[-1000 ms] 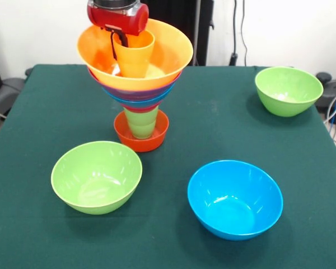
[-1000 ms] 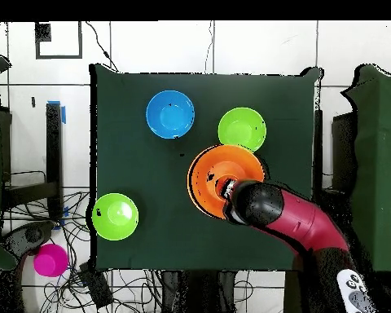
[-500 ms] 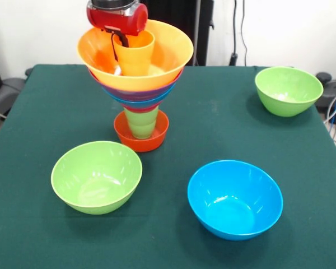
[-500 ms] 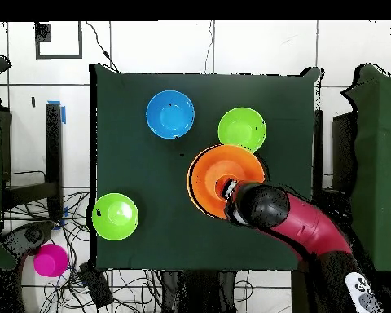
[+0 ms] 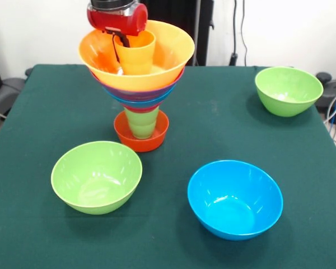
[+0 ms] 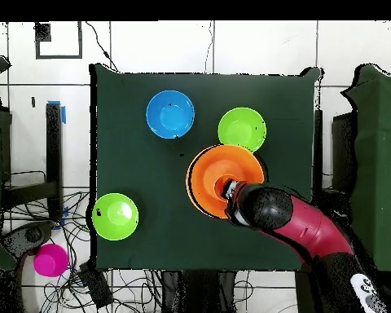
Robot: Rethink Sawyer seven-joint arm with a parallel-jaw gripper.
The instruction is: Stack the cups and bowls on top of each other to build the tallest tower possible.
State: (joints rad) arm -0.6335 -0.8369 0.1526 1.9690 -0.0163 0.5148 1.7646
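Logged green-covered table [image 6: 133,147] on white tiled floor [image 6: 256,45]. Found tangled cables [image 6: 125,281] along table's bottom edge, blue tape [image 6: 63,112] left of table, black square outline [image 6: 59,57] beyond its top-left corner.

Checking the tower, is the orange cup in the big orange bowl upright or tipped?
Upright: the orange cup stands mouth up inside the big orange bowl atop the tower.

Seen from above: 1 large orange bowl [image 6: 211,181] under the red arm [image 6: 300,227]; blue bowl [image 6: 170,114] near the top edge, 2 green bowls [image 6: 242,129] [image 6: 115,216] apart.
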